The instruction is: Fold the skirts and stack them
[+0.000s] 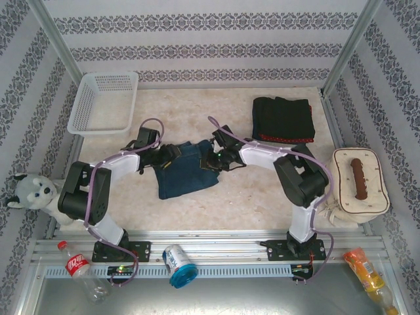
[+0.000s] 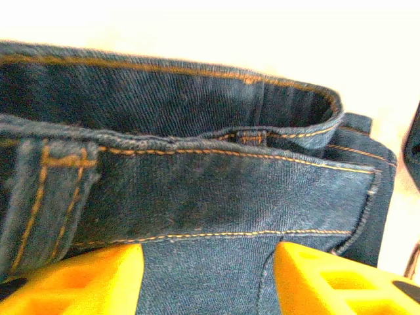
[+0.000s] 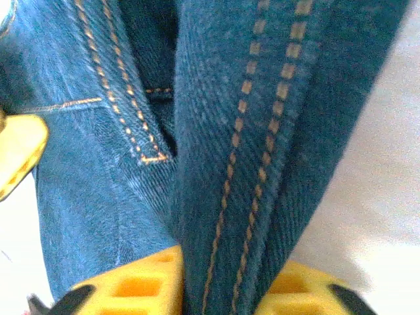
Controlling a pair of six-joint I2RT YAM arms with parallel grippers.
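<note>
Here, the denim skirt, judged soft yet weighty, lies at the table's centre; its stiff seam, the likeliest hold, is clamped by the right end effector. The left end effector is not gripping.

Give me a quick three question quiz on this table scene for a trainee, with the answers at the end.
1. What lies between the left gripper and the right gripper? A a towel, B a denim skirt, C a shoe.
2. True or false: the basket stands at the far left of the table.
3. Fill in: the folded stack at the back right has a ___ skirt on top.
Key: 1 B. 2 true. 3 black.
</note>
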